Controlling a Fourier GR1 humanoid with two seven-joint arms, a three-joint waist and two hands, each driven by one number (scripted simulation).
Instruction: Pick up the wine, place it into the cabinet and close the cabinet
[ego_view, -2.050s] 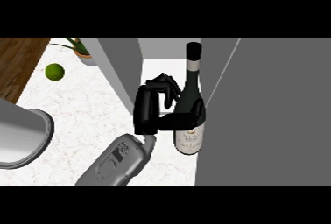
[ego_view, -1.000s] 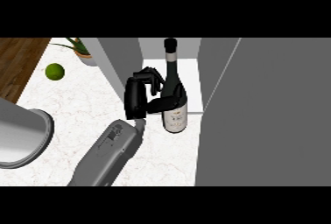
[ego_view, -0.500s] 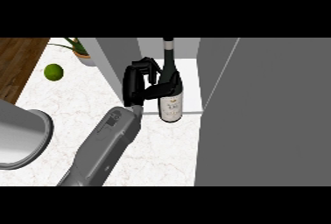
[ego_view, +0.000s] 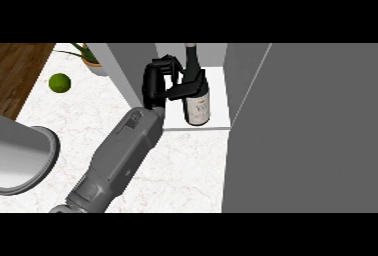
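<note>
Marble counter (ego_view: 193, 167), 1 wine bottle (ego_view: 197, 107) clasped in left hand (ego_view: 156, 86) (at 1 cabinet (ego_view: 247, 75)), 1 lime (ego_view: 59, 82)

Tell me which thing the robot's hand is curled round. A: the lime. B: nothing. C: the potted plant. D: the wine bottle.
D: the left hand wraps fingers and thumb round the wine bottle at the cabinet opening; the lime and potted plant sit apart on the counter.
</note>
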